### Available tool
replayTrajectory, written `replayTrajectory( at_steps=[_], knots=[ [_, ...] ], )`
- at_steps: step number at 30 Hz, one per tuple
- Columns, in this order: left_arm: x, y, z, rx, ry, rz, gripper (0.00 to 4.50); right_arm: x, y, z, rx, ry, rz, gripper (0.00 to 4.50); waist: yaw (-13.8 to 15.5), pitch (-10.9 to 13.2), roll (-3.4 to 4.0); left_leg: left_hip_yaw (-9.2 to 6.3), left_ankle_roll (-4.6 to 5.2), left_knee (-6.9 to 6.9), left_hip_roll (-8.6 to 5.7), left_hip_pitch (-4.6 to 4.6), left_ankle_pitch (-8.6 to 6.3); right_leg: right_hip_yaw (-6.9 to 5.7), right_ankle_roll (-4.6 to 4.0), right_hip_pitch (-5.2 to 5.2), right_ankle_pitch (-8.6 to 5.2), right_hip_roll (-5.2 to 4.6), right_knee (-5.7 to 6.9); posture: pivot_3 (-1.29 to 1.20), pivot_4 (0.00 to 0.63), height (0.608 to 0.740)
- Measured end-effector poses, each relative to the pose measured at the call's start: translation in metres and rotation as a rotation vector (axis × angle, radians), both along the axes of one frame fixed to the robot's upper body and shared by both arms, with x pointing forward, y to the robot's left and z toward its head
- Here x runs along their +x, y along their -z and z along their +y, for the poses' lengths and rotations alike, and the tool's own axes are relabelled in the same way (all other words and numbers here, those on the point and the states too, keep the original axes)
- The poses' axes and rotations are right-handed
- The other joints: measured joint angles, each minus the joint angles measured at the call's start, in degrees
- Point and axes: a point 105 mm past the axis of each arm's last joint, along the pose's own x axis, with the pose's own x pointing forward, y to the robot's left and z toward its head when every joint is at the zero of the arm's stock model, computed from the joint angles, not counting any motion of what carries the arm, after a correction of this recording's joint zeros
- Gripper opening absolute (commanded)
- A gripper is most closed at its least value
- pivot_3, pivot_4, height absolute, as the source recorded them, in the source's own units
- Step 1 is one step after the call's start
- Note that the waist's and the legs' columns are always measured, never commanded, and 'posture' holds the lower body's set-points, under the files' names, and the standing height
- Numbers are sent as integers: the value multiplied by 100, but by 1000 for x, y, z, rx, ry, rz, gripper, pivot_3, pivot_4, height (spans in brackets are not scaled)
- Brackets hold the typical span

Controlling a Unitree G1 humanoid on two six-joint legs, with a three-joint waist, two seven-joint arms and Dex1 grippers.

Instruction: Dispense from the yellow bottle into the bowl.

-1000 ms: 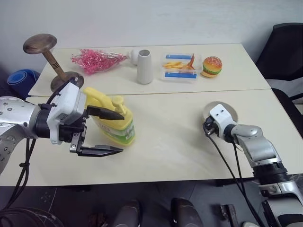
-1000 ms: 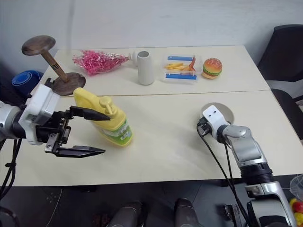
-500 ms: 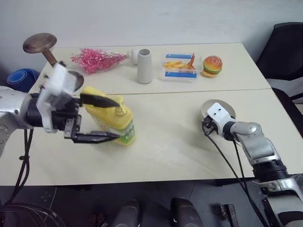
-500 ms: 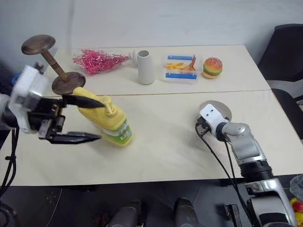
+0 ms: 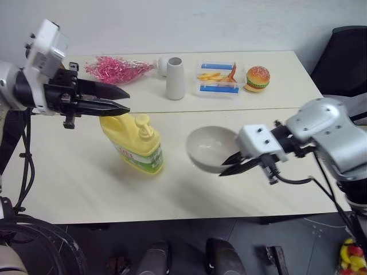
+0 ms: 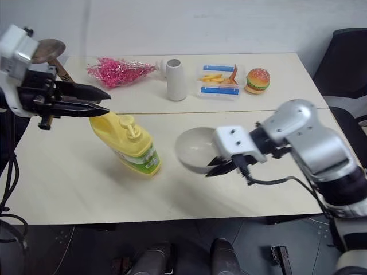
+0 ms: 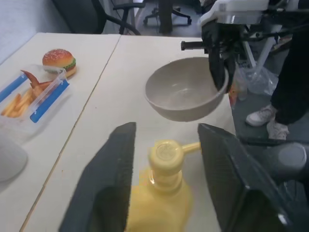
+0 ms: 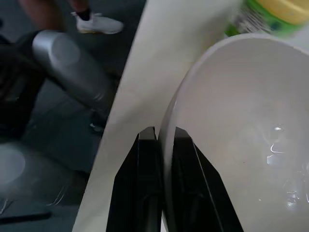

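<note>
a pale table carries the yellow bottle, vase, burger and fries tray.

no readable text, yellow bottle label (green-and-white) illegible

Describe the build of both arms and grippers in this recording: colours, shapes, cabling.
Both arms are silver-grey metal with rounded joint housings and loose black cables. Each wrist carries a boxy white module over black hardware. The left gripper and right gripper each have two long, tapered black fingers. No markings can be read.

yellow bottle left on table — bowl right of it
</note>
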Motion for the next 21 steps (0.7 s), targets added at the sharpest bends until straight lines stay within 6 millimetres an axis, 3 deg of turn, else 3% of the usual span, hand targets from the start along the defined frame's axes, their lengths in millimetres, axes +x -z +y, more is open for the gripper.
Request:
replayTrajectory(
  at_steps=[3, 9, 21],
  knots=[
    [2, 10, -3, 50, 34, 11, 23, -3, 0, 15, -16, -118, -40, 0, -8, 3, -6, -5, -1, 9, 0, -10, 0, -3, 0, -10, 0, -1, 6, 0, 150, 740],
    [10, 14, -9, 93, 36, -25, 23, -11, 0, 44, -10, -326, -91, 0, -19, 5, -9, -13, -2, 17, -1, -12, -1, -7, 0, -11, 0, -4, 11, 0, 150, 740],
    [16, 16, -23, 68, 51, -53, 23, -11, -7, 62, 45, -454, -129, 0, -26, 7, -12, -26, -2, 28, -5, -17, -1, -18, 2, -8, 1, -8, 16, 0, 150, 740]
  ],
)
